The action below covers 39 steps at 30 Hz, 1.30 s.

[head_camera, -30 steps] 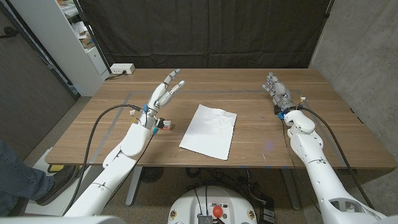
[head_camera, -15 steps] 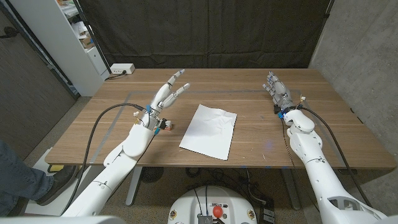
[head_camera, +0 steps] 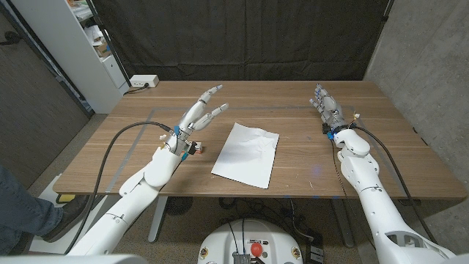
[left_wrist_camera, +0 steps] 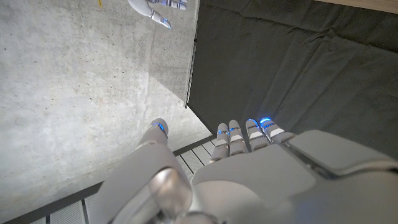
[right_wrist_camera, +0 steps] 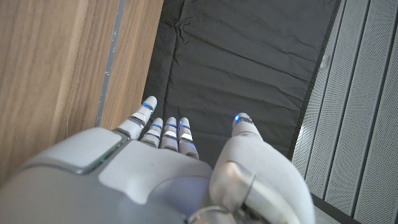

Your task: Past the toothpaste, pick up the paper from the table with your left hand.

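Observation:
A white, slightly creased sheet of paper (head_camera: 247,154) lies flat on the wooden table (head_camera: 293,165), near its front middle. My left hand (head_camera: 199,115) hovers just left of the paper's far corner, fingers spread and pointing toward the far right, holding nothing. In the left wrist view my left hand (left_wrist_camera: 249,168) shows from behind, fingers straight and empty. My right hand (head_camera: 327,108) stands at the far right of the table, fingers extended and thumb apart, well away from the paper; the right wrist view shows this hand (right_wrist_camera: 168,168) empty too. The toothpaste lies on the table beside my left wrist.
A white power strip (head_camera: 143,81) lies at the table's far left corner. A white shelf unit (head_camera: 88,44) stands beyond the left edge. A person's leg (head_camera: 22,213) is at the lower left, off the table. A black curtain (head_camera: 249,37) hangs behind.
My left hand has shifted a little to the right and nearer to me, closer to the paper's far corner, with its fingers staying open. The paper and my right hand have not moved.

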Each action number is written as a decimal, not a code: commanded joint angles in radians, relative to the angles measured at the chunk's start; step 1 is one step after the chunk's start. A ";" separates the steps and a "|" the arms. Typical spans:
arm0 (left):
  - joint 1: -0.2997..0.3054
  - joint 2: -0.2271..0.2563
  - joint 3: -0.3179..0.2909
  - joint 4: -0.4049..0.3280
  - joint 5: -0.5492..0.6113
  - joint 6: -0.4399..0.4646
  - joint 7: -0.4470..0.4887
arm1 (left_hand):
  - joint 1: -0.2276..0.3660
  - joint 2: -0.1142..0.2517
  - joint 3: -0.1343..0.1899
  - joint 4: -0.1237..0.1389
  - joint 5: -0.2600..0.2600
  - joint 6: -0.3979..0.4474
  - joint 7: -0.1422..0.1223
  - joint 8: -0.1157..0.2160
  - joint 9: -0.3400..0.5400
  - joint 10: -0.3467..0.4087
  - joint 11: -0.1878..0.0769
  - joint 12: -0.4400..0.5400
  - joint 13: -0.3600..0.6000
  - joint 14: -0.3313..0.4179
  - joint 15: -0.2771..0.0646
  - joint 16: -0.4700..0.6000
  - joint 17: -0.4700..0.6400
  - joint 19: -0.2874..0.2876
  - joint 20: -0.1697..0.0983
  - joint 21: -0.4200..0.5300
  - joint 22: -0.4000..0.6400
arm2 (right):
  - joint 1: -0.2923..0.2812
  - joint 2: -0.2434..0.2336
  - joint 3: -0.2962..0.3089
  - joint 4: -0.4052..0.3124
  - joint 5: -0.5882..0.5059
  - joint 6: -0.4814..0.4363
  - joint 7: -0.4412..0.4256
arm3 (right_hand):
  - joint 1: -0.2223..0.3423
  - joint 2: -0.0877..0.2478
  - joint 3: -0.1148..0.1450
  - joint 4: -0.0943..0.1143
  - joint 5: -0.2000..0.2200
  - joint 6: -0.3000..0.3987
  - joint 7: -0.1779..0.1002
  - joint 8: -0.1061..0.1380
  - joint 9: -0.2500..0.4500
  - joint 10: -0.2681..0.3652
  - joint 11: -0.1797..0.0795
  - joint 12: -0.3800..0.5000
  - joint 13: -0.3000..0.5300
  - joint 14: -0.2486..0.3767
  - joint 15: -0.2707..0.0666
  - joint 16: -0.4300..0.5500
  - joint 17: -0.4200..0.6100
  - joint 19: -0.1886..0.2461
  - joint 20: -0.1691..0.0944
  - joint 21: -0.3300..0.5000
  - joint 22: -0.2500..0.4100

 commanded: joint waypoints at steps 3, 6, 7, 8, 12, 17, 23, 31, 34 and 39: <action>0.031 0.070 0.004 -0.098 0.123 0.098 -0.020 | 0.019 -0.001 0.004 -0.009 0.005 0.004 0.003 0.005 0.006 0.003 0.000 0.005 0.000 0.007 0.004 0.003 0.002 0.000 0.003 -0.006 0.003 | -0.007 0.008 -0.002 -0.003 0.002 0.003 -0.005 | 0.012 -0.003 0.000 -0.007 0.007 0.003 -0.004 0.001 0.004 0.004 0.003 -0.004 0.001 0.009 0.003 0.004 -0.001 0.012 0.001 -0.007 0.003; 0.036 0.086 0.006 -0.117 0.148 0.112 -0.015 | 0.022 -0.001 0.005 -0.012 0.006 0.004 0.003 0.004 0.006 0.002 0.000 0.004 0.000 0.005 0.005 0.001 0.002 0.000 0.004 -0.007 0.003 | -0.012 0.008 -0.001 -0.008 0.002 0.004 -0.006 | 0.012 -0.003 0.000 -0.008 0.007 0.004 -0.003 0.001 0.004 0.004 0.004 -0.004 0.001 0.009 0.003 0.004 -0.001 0.012 0.001 -0.008 0.003; 0.037 0.090 0.007 -0.122 0.156 0.113 -0.010 | 0.023 -0.001 0.006 -0.013 0.006 0.004 0.003 0.004 0.006 0.002 0.001 0.003 0.000 0.004 0.005 0.001 0.002 0.000 0.004 -0.008 0.003 | -0.013 0.008 -0.001 -0.009 0.002 0.004 -0.007 | 0.012 -0.003 0.000 -0.008 0.007 0.003 -0.002 0.001 0.004 0.005 0.004 -0.004 0.001 0.009 0.004 0.004 -0.001 0.012 0.001 -0.008 0.003; 0.040 0.093 0.007 -0.127 0.164 0.116 -0.004 | 0.024 0.000 0.006 -0.013 0.006 0.004 0.002 0.004 0.006 0.001 0.002 0.003 0.000 0.004 0.005 0.001 0.002 0.000 0.004 -0.008 0.003 | -0.015 0.008 -0.001 -0.011 0.002 0.004 -0.009 | 0.012 -0.003 -0.001 -0.008 0.007 0.003 -0.002 0.001 0.004 0.004 0.004 -0.005 0.002 0.009 0.003 0.004 -0.001 0.013 0.001 -0.009 0.003; 0.048 0.107 0.009 -0.145 0.192 0.129 0.013 | 0.029 0.000 0.007 -0.017 0.007 0.004 0.002 0.003 0.006 -0.001 -0.001 0.001 0.000 0.005 0.005 0.000 0.002 0.001 0.005 -0.010 0.003 | -0.019 0.009 0.000 -0.013 0.004 0.007 -0.010 | 0.012 -0.003 -0.001 -0.009 0.007 0.004 -0.003 0.001 0.004 0.005 0.004 -0.004 0.002 0.008 0.004 0.004 -0.001 0.013 0.000 -0.010 0.003; 0.057 0.120 0.012 -0.157 0.194 0.138 0.020 | 0.034 0.001 0.009 -0.022 0.007 0.005 0.002 0.002 0.006 0.000 0.001 0.001 0.000 0.006 0.005 0.000 0.002 0.001 0.005 -0.012 0.003 | -0.022 0.009 0.000 -0.013 0.006 0.010 -0.010 | 0.012 -0.002 -0.001 -0.009 0.007 0.004 -0.002 0.001 0.005 0.005 0.004 -0.005 0.002 0.009 0.004 0.004 -0.001 0.013 0.001 -0.012 0.003; 0.067 0.138 0.016 -0.178 0.212 0.155 0.020 | 0.038 0.001 0.010 -0.025 0.008 0.006 0.002 0.002 0.006 0.001 0.001 0.001 0.000 0.007 0.006 -0.001 0.002 0.003 0.006 -0.014 0.003 | -0.024 0.010 -0.001 -0.015 0.007 0.015 -0.010 | 0.012 -0.001 -0.002 -0.010 0.007 0.004 -0.003 0.001 0.005 0.005 0.003 -0.005 0.002 0.010 0.005 0.005 -0.001 0.014 0.001 -0.015 0.003; 0.067 0.164 0.034 -0.196 0.242 0.180 0.007 | 0.044 0.002 0.012 -0.030 0.008 0.005 0.002 0.000 0.006 0.001 -0.003 0.000 0.001 0.007 0.004 -0.002 0.002 0.005 0.007 -0.016 0.003 | -0.026 0.010 -0.002 -0.020 0.009 0.019 -0.013 | 0.012 -0.003 -0.003 -0.012 0.006 0.004 -0.002 0.001 0.005 0.005 0.005 -0.005 0.002 0.010 0.004 0.004 -0.001 0.016 0.002 -0.018 0.003; 0.067 0.171 0.040 -0.204 0.252 0.192 0.004 | 0.046 0.001 0.012 -0.032 0.009 0.004 0.000 0.000 0.006 0.000 -0.002 -0.001 0.001 0.004 0.000 -0.004 0.002 0.005 0.007 -0.017 0.003 | -0.025 0.011 -0.002 -0.020 0.009 0.020 -0.014 | 0.011 -0.003 -0.004 -0.012 0.006 0.005 -0.003 0.001 0.005 0.005 0.004 -0.006 0.002 0.010 0.005 0.005 -0.001 0.016 0.002 -0.019 0.003; 0.072 0.185 0.044 -0.225 0.269 0.220 -0.002 | 0.051 0.001 0.013 -0.036 0.009 0.003 0.000 -0.002 0.007 -0.002 0.000 -0.003 0.001 0.003 0.000 -0.004 0.002 0.005 0.008 -0.020 0.004 | -0.026 0.013 -0.004 -0.021 0.011 0.017 -0.016 | 0.010 -0.001 -0.004 -0.012 0.006 0.005 -0.004 0.002 0.005 0.005 0.003 -0.006 0.002 0.010 0.005 0.005 -0.001 0.016 0.003 -0.021 0.003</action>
